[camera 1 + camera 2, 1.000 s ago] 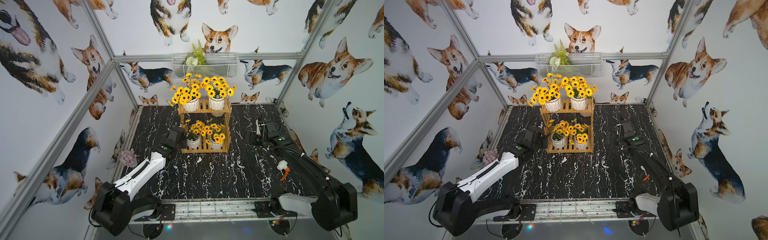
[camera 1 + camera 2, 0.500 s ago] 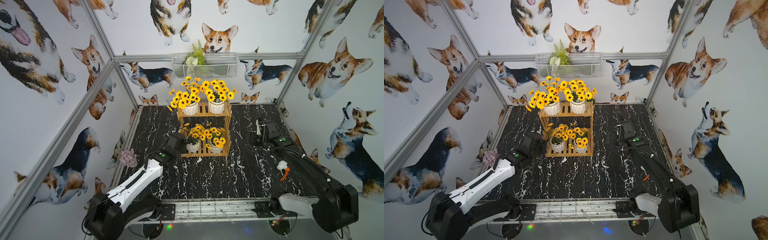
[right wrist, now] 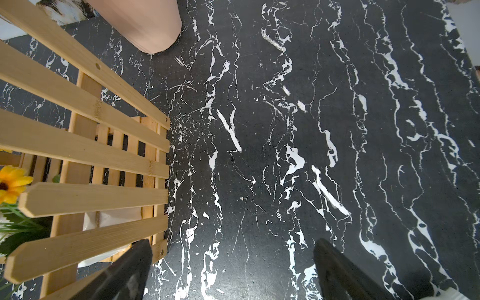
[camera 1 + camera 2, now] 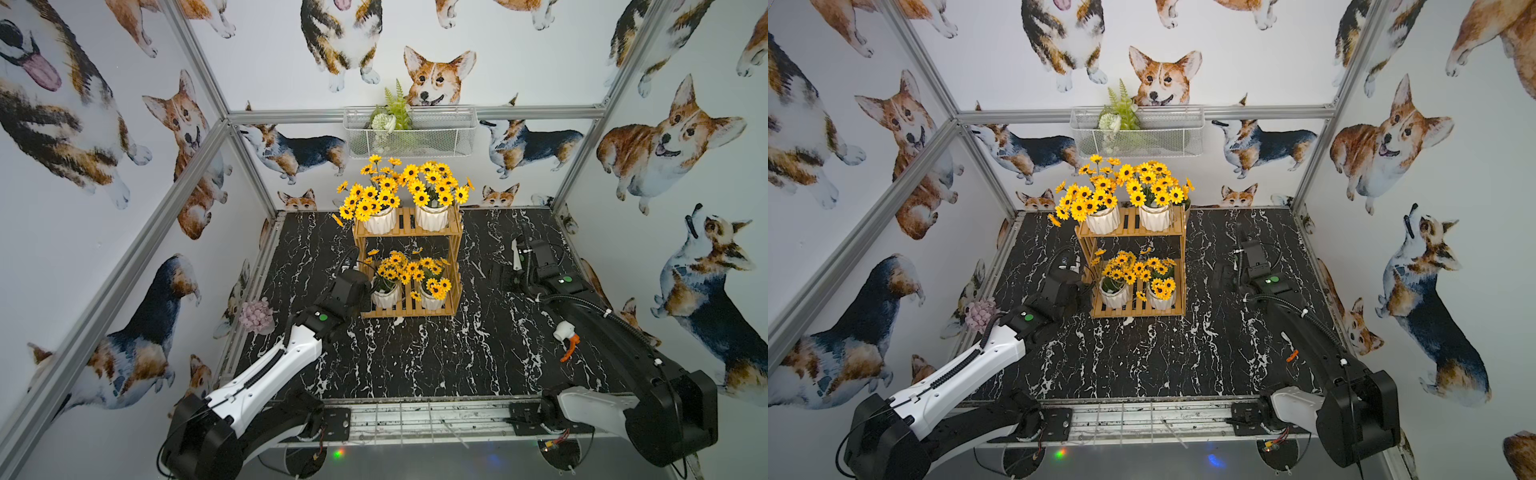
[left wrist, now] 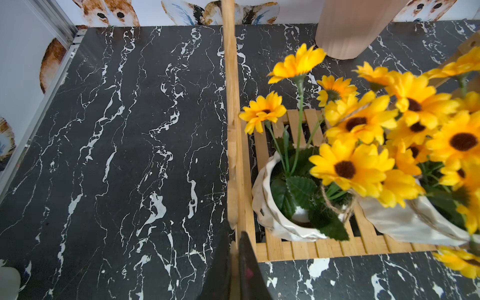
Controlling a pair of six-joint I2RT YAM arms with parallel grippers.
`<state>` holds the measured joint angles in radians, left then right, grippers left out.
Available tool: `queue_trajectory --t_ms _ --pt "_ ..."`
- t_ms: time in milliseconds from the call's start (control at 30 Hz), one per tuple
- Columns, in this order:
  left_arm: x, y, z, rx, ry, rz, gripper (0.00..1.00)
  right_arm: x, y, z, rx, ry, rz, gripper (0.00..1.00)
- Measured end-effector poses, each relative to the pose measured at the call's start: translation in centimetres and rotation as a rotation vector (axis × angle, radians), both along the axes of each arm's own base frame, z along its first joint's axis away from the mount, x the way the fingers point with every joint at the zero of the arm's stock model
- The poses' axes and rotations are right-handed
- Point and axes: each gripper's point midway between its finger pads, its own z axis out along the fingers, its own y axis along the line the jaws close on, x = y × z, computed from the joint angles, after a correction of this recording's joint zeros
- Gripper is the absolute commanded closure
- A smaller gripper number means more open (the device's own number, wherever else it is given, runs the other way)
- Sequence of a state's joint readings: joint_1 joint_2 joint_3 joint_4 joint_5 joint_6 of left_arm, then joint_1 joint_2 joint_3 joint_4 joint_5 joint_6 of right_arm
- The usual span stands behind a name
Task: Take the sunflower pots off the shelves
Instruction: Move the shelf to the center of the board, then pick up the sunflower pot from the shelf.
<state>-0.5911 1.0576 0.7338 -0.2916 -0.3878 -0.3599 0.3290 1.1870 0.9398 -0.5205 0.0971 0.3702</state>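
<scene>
Status: no pot is off yet. All four sunflower pots (image 4: 379, 221) sit on the shelves (image 4: 409, 227), two per tier, and the rack stands toward 12 o'clock from the middle of the table (image 4: 415, 365). The left gripper (image 5: 233, 239) is at the rack's 8 o'clock. Its fingers are nearly closed, and in the wrist view a strip of the slim side post (image 5: 232, 104) shows between them, so it looks pinched on the rack itself, not on a pot. My read is that this is steadying or positioning of the rack, and the first pick has not begun. The right gripper (image 3: 233, 244) is spread wide and empty, hovering over bare table at the rack's 3 o'clock. For the next move, either the left gripper lets go of the post, opens and takes the near lower pot (image 4: 385, 296) by its white body, or the right gripper goes in from 3 o'clock while the left one holds the rack. The lower pots have the top tier directly overhead, so each should be drawn out toward 6 o'clock before lifting. The blooms overhang both pots and may snag on each other. A beige ribbed vase (image 3: 140, 23) stands just behind the rack at 12 o'clock, so keep clear of it.
</scene>
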Motion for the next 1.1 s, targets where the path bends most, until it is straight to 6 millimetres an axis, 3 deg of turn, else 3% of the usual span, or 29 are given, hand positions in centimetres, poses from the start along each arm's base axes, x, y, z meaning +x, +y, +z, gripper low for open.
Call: queue_trajectory --t_ms 200,367,433,633,900,1100 --pt "-0.3 0.1 0.2 0.001 -0.005 -0.005 0.55 -0.1 0.3 0.1 0.016 0.002 0.015 0.00" --pt "0.0 -0.1 0.8 -0.015 -0.031 -0.003 0.32 -0.6 1.3 0.7 0.068 -0.022 0.061 0.00" --pt "0.0 0.0 1.0 -0.013 -0.036 -0.002 0.23 -0.8 1.8 1.5 0.099 -0.056 0.090 0.00" --pt "-0.3 0.5 2.8 -0.024 -0.093 0.001 0.02 -1.2 3.8 6.3 0.207 -0.247 0.209 0.00" --pt "-1.6 1.2 8.4 -0.058 -0.254 -0.053 0.00 -1.8 8.3 12.6 0.338 -0.476 0.482 0.00" --pt "-1.2 2.6 16.3 -0.096 -0.394 -0.067 0.00 -3.1 12.1 16.6 0.373 -0.634 0.748 0.00"
